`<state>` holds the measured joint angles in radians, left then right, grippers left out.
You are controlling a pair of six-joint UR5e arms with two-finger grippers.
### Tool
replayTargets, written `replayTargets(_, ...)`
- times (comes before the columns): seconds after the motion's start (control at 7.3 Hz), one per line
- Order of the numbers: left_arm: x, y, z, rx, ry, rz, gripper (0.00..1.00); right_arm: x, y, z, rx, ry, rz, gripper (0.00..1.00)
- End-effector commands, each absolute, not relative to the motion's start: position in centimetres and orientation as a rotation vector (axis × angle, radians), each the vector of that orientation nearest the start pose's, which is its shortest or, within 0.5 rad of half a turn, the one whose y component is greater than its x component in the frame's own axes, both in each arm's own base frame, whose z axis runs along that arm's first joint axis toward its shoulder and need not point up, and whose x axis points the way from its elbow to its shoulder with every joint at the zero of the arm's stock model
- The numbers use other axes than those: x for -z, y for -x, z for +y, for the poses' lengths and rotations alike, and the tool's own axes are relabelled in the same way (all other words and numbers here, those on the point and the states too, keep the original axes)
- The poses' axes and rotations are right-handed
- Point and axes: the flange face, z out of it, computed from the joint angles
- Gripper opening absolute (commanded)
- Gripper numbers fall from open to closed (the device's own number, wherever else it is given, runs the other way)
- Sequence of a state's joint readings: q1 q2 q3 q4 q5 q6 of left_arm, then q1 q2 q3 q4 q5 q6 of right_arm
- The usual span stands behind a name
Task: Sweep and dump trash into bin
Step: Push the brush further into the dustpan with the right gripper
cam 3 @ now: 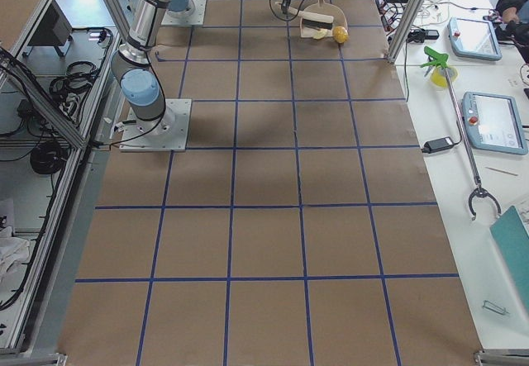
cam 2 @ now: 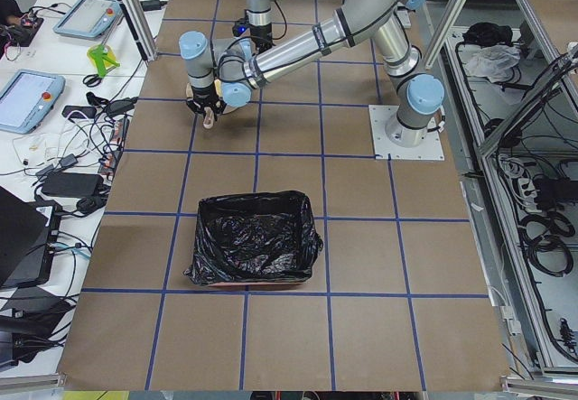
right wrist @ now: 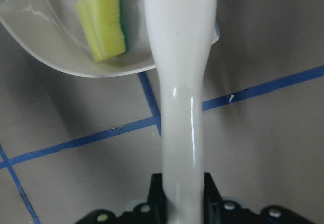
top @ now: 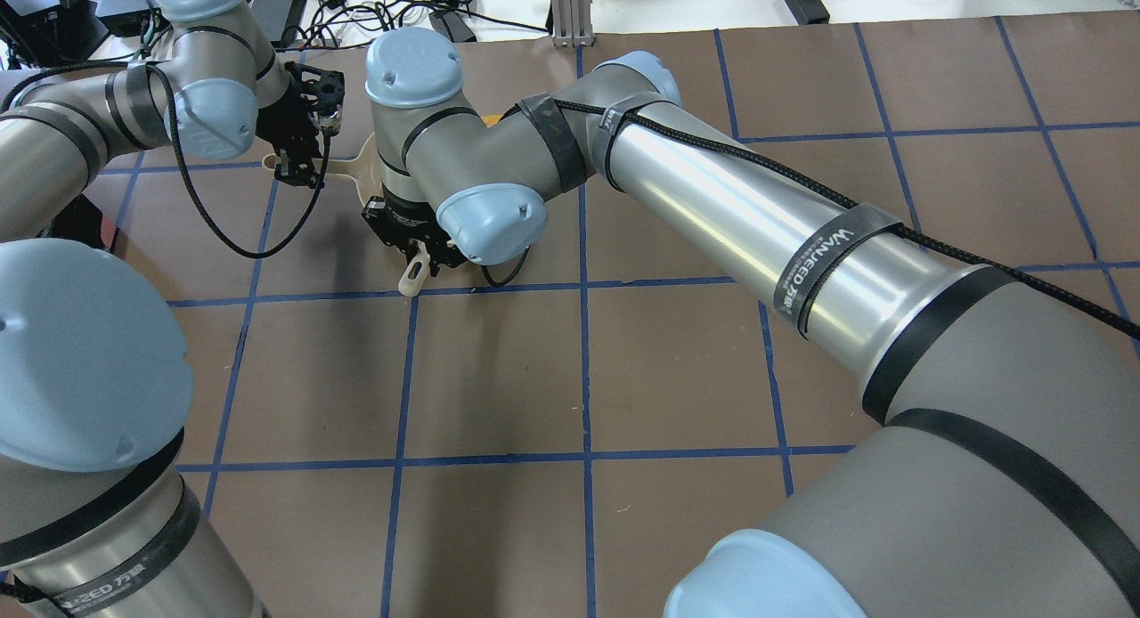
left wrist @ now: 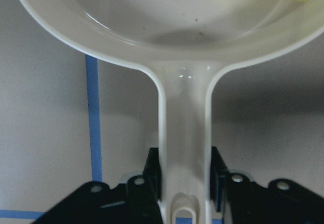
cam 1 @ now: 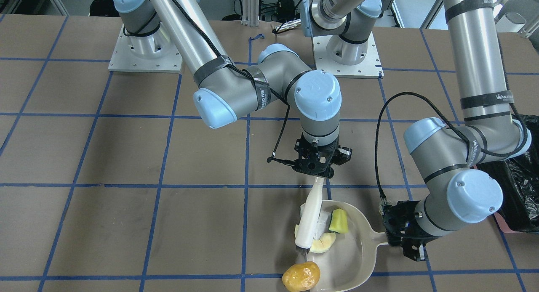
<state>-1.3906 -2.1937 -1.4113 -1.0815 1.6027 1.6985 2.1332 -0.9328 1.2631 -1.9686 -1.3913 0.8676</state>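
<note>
My left gripper is shut on the handle of the beige dustpan, which lies flat on the table; the grip shows in the left wrist view. My right gripper is shut on the handle of a white brush, whose bristle end reaches into the pan. The yellow wedge and the cream slice lie inside the pan. The golden potato sits at the pan's open lip. The bin, pink with a black bag, stands apart on the robot's left side.
The bin's black bag also shows at the right edge of the front view, behind my left arm. The brown table carries a blue tape grid. Operator desks with tablets lie beyond the table's far edge.
</note>
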Motion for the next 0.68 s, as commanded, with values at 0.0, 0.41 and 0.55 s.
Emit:
replayTargets(0.0,-23.6,0.1,-71.3,-0.013,-2.134,2.253,0.00,-28.1,-49.1,-54.6,-0.031,-0.284,3.096,0.00)
replayTargets(0.41,-23.5,0.4,-71.3,-0.018,-2.134,2.249,0.00,-26.5,-43.2,-58.9,-0.029,-0.156,3.123,0.00)
replayTargets(0.55,-23.4,0.4,-71.3,-0.020,-2.135,2.250,0.00,-25.9,-42.7,-59.5,-0.022,-0.126,3.142,0.00)
